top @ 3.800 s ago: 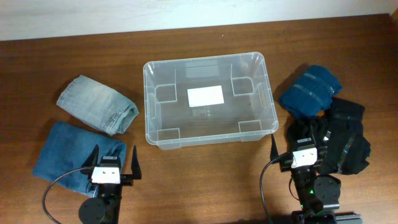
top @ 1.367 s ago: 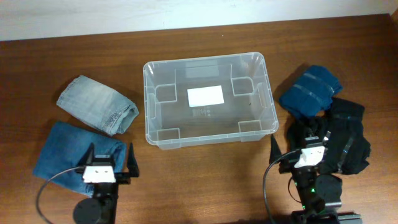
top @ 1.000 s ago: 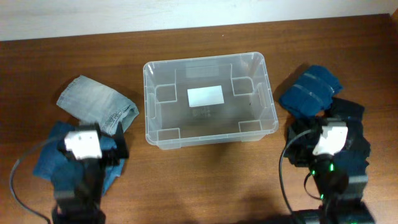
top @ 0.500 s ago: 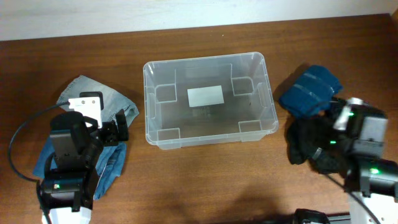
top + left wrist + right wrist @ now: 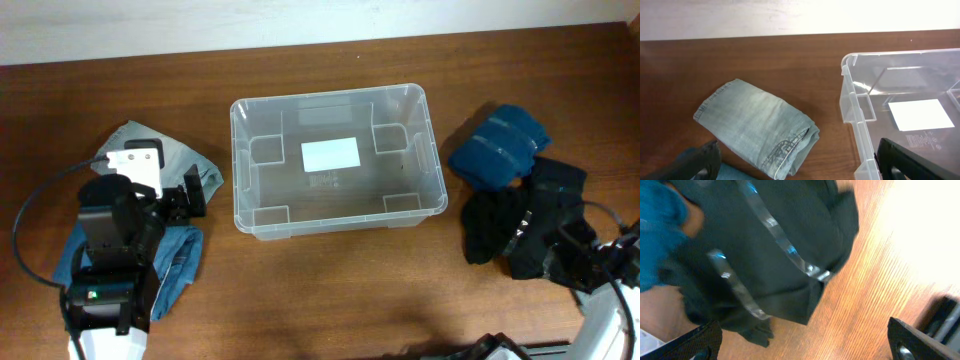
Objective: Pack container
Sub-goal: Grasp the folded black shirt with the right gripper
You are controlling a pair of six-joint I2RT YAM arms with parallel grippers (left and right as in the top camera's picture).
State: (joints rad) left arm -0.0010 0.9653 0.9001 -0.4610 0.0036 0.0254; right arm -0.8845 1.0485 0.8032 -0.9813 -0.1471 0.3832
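Left gripper (image 5: 805, 162): jaws stand wide apart, nothing between the pads, both dark fingertips showing at the lower corners of the wrist view. A folded light-blue denim garment (image 5: 757, 127) lies on the wooden table (image 5: 790, 60) ahead of the jaws, in the gap between them and nearer the left finger, not touched by either. A darker blue denim piece (image 5: 180, 265) lies under and behind this gripper, partly hidden by the arm. The container (image 5: 900, 120) stands upright on the table ahead of the right finger, its near corner and lipped rim just beyond that fingertip, and its white label (image 5: 920, 114) shows on the base. The finger does not touch the wall. Right gripper (image 5: 807, 340): jaws likewise spread wide, gripping nothing. A black garment with shiny strips (image 5: 770, 255) lies crumpled ahead of the jaws, from the left finger across to the middle of the gap. A teal-blue folded garment (image 5: 660, 235) lies beyond the left finger, touching the black one. Bare table lies ahead of the right finger. From overhead, the container sits well apart from the right gripper.
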